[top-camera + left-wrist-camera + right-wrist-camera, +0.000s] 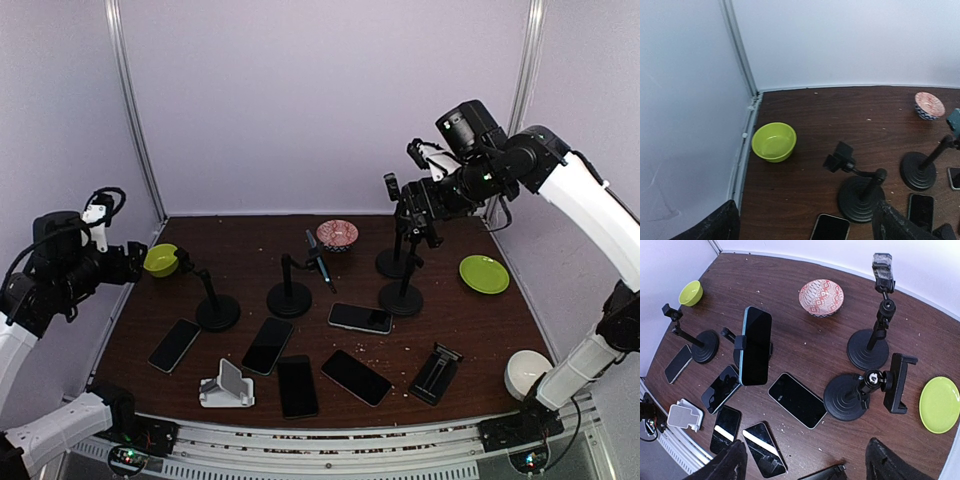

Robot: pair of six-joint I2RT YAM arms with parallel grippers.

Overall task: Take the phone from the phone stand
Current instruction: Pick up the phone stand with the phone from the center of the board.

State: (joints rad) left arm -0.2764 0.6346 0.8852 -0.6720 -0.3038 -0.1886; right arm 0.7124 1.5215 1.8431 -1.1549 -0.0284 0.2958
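A slim phone (755,346), black-screened and blue-edged, is clamped in 1 black round-based stand (289,298). The left fingers (710,227) and right fingers (732,462) are spread, grasping nothing.

Left wrist view: the fingers (710,227) of the left gripper (802,224) are cut off by the bottom edge, as is one flat phone (830,228). The clamped phone (955,120) is cut off by the right edge. Right wrist view: a folding stand (822,473) is cut off by the bottom edge.
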